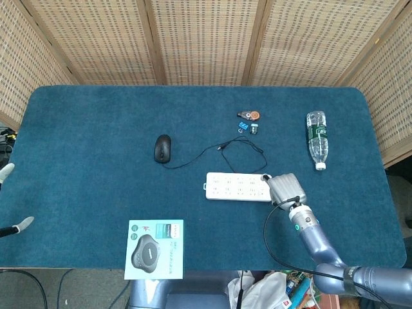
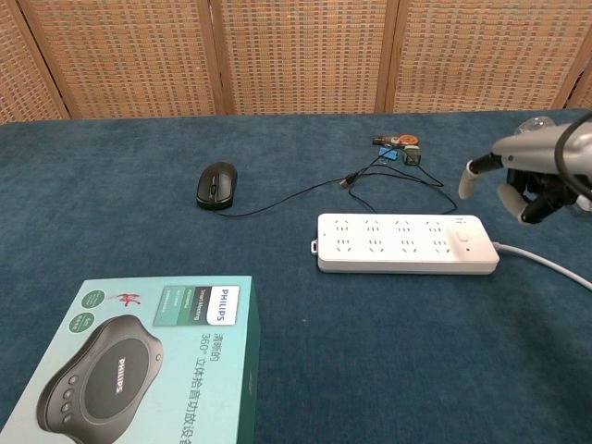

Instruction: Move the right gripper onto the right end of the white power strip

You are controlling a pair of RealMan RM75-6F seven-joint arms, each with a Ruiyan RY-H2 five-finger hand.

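The white power strip lies flat on the blue table, right of centre, its white cord running off to the right. My right hand hovers just above and behind the strip's right end. One finger points out towards the left while the others are curled in, and it holds nothing. The finger is clear of the strip's switch. Only fingertips of my left hand show at the table's far left edge, spread apart and empty.
A black mouse with a thin looping cable lies behind the strip. A Philips speaker box sits at the front left. A water bottle lies at the right, small items further back.
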